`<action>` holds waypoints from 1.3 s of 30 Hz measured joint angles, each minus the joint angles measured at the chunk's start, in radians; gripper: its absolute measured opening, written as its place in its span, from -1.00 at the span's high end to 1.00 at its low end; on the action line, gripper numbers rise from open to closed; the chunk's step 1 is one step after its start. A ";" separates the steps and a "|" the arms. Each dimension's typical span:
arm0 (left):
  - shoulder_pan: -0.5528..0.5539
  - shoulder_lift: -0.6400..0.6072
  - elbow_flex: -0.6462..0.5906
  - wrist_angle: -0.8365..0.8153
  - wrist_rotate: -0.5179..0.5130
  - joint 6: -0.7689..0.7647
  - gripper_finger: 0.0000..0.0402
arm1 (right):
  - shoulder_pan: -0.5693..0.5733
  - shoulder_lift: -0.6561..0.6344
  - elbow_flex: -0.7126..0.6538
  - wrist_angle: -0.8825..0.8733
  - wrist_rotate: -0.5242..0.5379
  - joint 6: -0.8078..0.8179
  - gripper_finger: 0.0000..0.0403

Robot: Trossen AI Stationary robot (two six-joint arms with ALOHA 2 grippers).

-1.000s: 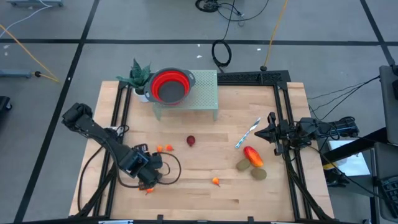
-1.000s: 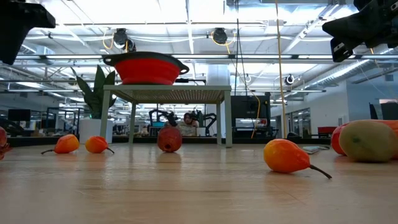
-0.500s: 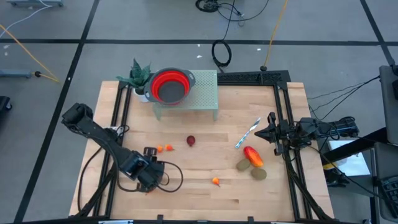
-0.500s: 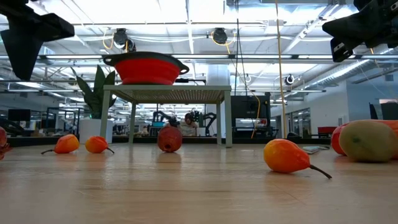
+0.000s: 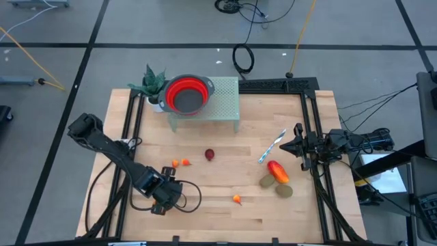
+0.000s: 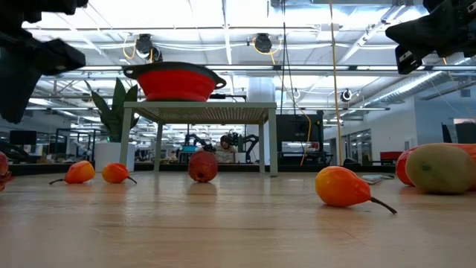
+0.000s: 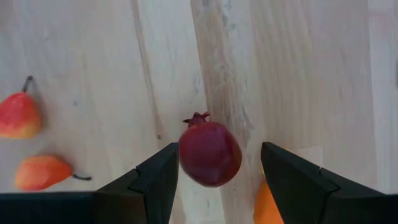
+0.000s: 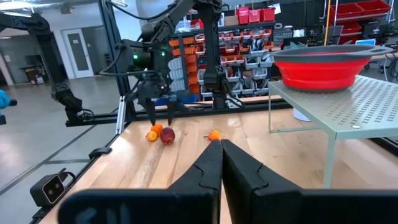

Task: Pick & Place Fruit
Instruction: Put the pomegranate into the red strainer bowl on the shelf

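Wooden table (image 5: 225, 219); left pincer (image 7: 214, 180) part open and empty; right pincer (image 8: 220, 163) closed.

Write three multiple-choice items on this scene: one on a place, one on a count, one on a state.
1. The red bowl sits:
A. on the pale green stand
B. on the bare tabletop
C. on the floor

2. How many brownish-green ovals lie on the table?
A. none
B. four
C. two

3. The right gripper is:
A. wide open
B. shut and empty
C. shut on a fruit

Answers: 1 A, the bowl rests on the stand's perforated top; 2 C, two lie by the red-orange oval; 3 B, its fingers meet with nothing between them.
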 joint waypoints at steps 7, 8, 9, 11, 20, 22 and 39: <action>0.000 0.000 -0.050 0.054 0.001 -0.002 -0.14 | 0.000 0.000 0.000 0.000 0.000 0.000 1.00; 0.000 0.000 -0.055 0.060 0.002 -0.003 -0.14 | 0.000 0.000 0.000 0.000 0.000 0.000 1.00; 0.000 0.000 -0.056 0.060 0.002 -0.002 -0.14 | 0.000 0.000 0.000 0.000 0.000 0.000 1.00; 0.000 0.000 -0.058 0.059 0.000 0.001 -0.14 | 0.000 0.000 0.000 0.000 0.000 0.000 1.00; 0.001 0.000 -0.058 0.059 0.001 0.004 -0.14 | 0.000 0.000 0.000 0.000 0.000 0.000 1.00; 0.001 0.000 -0.058 0.059 0.001 0.004 -0.14 | 0.000 0.000 0.000 0.000 0.000 0.000 1.00; 0.011 0.111 -0.054 0.092 0.036 -0.015 -0.15 | 0.000 0.000 0.000 0.001 0.000 0.000 1.00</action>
